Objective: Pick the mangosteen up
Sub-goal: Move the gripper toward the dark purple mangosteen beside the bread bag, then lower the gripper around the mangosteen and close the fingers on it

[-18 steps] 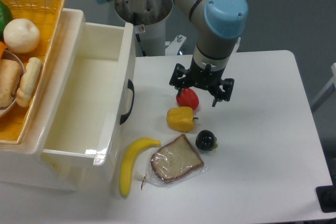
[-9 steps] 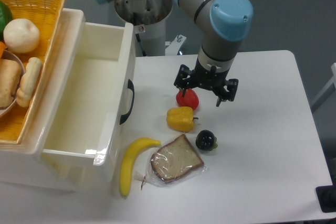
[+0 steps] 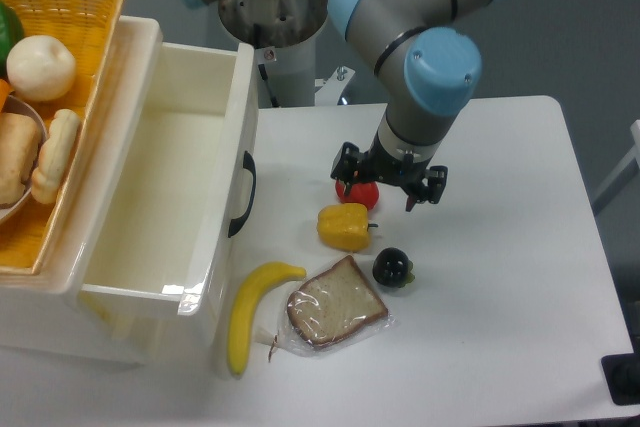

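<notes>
The mangosteen point(image 3: 392, 268) is a small glossy blackish round fruit with a bit of green at its right side. It lies on the white table point(image 3: 500, 247), to the right of the bread slice and below the yellow pepper. My gripper point(image 3: 388, 187) hangs above the table, up and slightly left of the mangosteen, over the red pepper point(image 3: 359, 193). Its fingers are spread apart and hold nothing.
A yellow pepper point(image 3: 344, 226) lies left of the mangosteen. A wrapped bread slice point(image 3: 335, 303) and a banana point(image 3: 251, 309) lie toward the front. A white open bin point(image 3: 160, 207) stands at the left, with a yellow basket point(image 3: 60, 7) of food to its left.
The gripper has moved down and a little toward the front, closer to the table and the mangosteen. The fruits have not moved.
</notes>
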Motion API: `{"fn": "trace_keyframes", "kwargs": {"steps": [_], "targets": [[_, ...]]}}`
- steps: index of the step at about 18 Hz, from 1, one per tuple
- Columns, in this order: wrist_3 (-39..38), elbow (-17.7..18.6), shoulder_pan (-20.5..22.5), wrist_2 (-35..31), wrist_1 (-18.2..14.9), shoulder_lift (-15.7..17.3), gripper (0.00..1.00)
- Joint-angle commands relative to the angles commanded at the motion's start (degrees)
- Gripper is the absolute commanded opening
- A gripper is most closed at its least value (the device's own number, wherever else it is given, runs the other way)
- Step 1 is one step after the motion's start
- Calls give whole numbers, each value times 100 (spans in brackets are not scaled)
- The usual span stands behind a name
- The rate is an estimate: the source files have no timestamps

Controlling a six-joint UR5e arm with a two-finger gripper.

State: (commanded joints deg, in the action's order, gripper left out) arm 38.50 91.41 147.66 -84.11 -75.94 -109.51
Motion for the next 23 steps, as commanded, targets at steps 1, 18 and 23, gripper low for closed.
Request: {"fn": "trace_keyframes", "kwargs": {"steps": [1,18,23], "targets": [[-18,0,0,9,52,-70,100],[1203,-439,62,-17,817,-1011,100],[1274,-448,70,-17,835,-1178,100]]}}
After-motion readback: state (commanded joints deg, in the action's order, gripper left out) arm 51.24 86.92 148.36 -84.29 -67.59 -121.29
